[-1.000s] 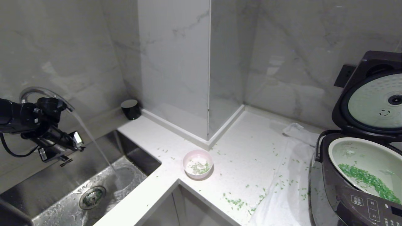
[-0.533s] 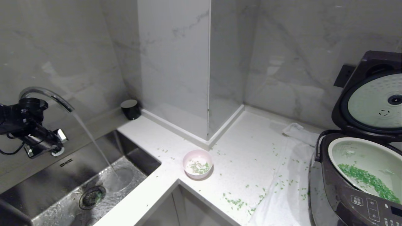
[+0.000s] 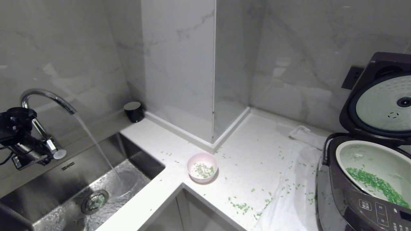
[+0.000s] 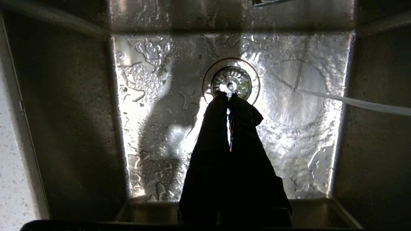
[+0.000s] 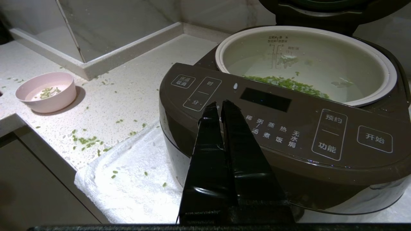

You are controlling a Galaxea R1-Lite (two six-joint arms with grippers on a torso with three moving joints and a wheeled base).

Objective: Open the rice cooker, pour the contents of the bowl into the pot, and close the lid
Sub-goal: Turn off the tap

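Observation:
The rice cooker (image 3: pixel 369 195) stands at the counter's right end with its lid (image 3: pixel 382 102) raised. Its pale pot (image 3: pixel 353 157) holds a heap of green contents (image 3: pixel 375 184). The pink bowl (image 3: pixel 202 167) sits upright mid-counter with a few green bits left inside. My left arm (image 3: pixel 19 141) hangs at the far left by the tap. The left gripper (image 4: pixel 226 94) is shut and empty, pointing down over the sink drain (image 4: pixel 245 81). In the right wrist view my right gripper (image 5: pixel 218 104) is shut and empty, just in front of the cooker's button panel (image 5: pixel 289 128).
The tap (image 3: pixel 45 96) pours a stream of water into the steel sink (image 3: pixel 64 199). A white towel (image 3: pixel 289 195) lies under the cooker. Green grains (image 3: pixel 239 207) are scattered over the counter and towel. A black cup (image 3: pixel 133 111) stands near the wall corner.
My left arm has pulled back leftward from the tap, uncovering its lever. The water keeps running. Bowl and cooker have not moved.

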